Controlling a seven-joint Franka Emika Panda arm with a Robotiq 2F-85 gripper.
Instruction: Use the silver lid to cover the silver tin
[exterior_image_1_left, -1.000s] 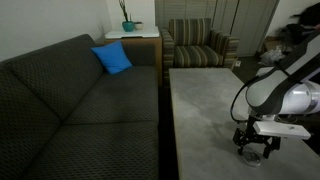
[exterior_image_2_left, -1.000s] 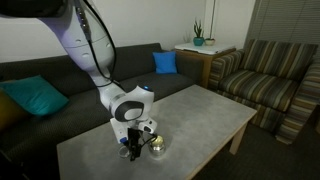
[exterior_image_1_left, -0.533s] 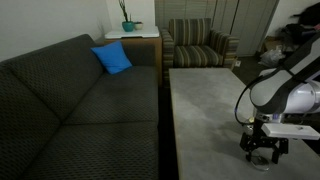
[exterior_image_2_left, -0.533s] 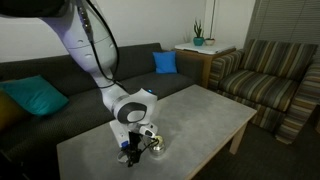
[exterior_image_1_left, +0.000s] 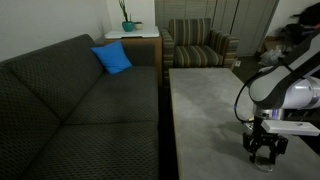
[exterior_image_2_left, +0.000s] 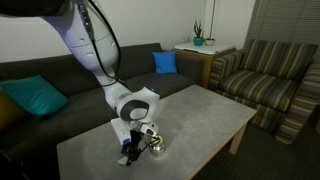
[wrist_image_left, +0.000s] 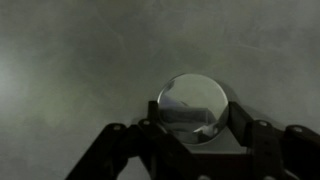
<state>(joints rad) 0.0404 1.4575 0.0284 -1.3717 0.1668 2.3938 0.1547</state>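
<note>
1. Since a second ago the pincer has slid a little along the grey surface towards its near end, staying low
2. Wrist view: the pincer is clenched on the silver lid, with its fingers against the disc's opposite edges
3. In an exterior view the silver tin stands on the surface just beside the pincer
4. A dark sofa with a blue cushion runs along the surface's far side
</note>
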